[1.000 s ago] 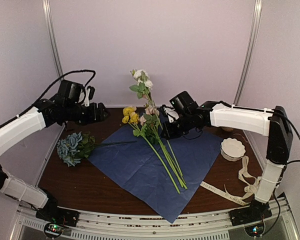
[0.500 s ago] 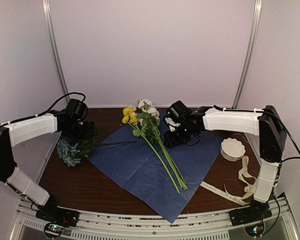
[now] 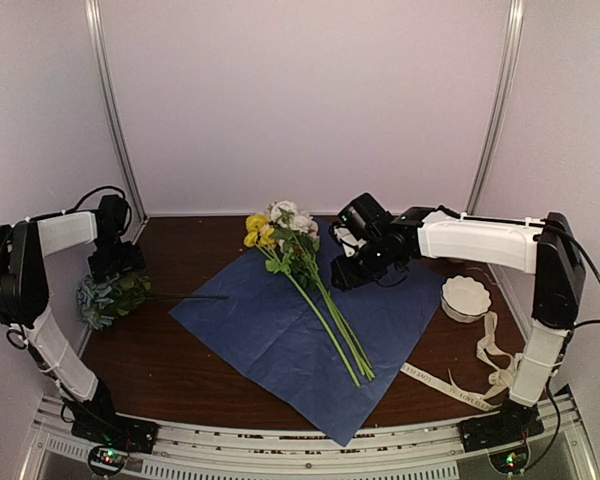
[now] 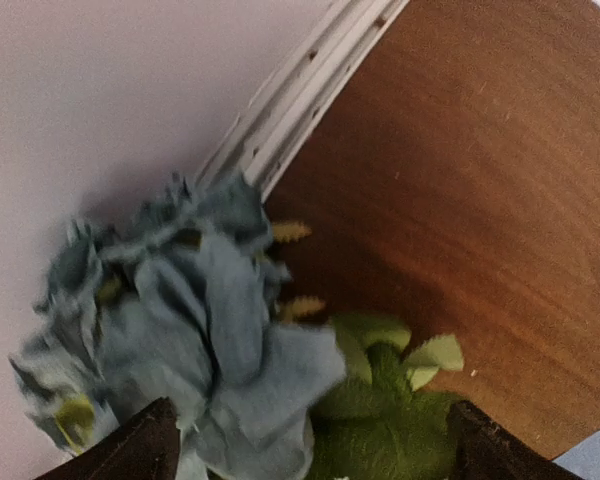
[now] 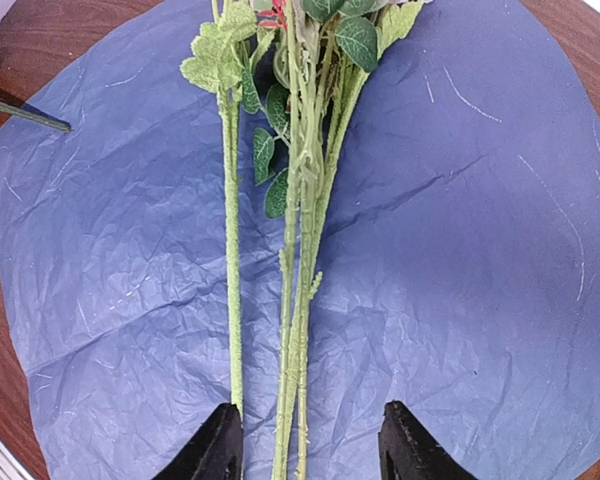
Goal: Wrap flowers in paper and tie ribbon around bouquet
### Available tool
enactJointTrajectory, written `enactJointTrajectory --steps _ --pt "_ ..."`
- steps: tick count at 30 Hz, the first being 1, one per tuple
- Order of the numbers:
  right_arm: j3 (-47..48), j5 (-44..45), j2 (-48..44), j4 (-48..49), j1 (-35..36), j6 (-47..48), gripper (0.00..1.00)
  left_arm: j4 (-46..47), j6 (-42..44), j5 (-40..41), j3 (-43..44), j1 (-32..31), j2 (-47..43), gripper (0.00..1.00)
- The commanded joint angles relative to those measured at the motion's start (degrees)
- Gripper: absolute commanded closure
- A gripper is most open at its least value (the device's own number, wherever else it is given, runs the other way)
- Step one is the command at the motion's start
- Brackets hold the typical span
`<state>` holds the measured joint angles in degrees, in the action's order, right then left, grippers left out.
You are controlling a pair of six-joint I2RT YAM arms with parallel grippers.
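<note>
On the tabletop (image 3: 160, 362), flowers (image 3: 286, 242) lie on the paper (image 3: 270, 340); right jaws half spread above stems, left jaws wide apart over blue flower (image 4: 205, 330).

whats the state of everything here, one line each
paper: spread open on the table, dark side up
flowers: lying flat on the paper, unwrapped
ribbon: loose on the table, untied
bowl: upright
blue-grey flower: lying at the table's left edge
left gripper: open, over the blue-grey flower
right gripper: open, above the stems, nothing between its fingers
</note>
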<state>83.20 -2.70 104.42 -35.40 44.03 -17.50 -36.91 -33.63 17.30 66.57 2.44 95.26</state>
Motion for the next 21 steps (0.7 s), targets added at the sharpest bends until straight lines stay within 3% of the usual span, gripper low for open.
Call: enactJointTrajectory --steps 1,4,6,13,21 --pt "-0.6 1.6 -2.4 -1.0 0.2 1.1 0.52 -6.7 10.5 2.2 11.2 -2.4 2.6 0.06" --pt "-0.5 1.6 -2.5 -1.0 0.2 1.1 0.52 -7.7 9.4 5.6 11.7 -7.1 0.3 0.06" --pt "-0.4 1.2 -2.4 -1.0 0.2 1.2 0.52 -7.4 4.3 5.5 9.0 -9.9 -2.4 0.06" --pt "-0.1 0.4 -1.2 -1.4 0.2 1.8 0.52 7.3 -17.6 -3.9 -9.4 -16.2 -8.6 0.1" --pt "-0.6 0.8 -1.4 -1.3 0.2 2.3 0.52 4.2 -19.6 -3.3 -2.7 -16.2 1.9 0.02"
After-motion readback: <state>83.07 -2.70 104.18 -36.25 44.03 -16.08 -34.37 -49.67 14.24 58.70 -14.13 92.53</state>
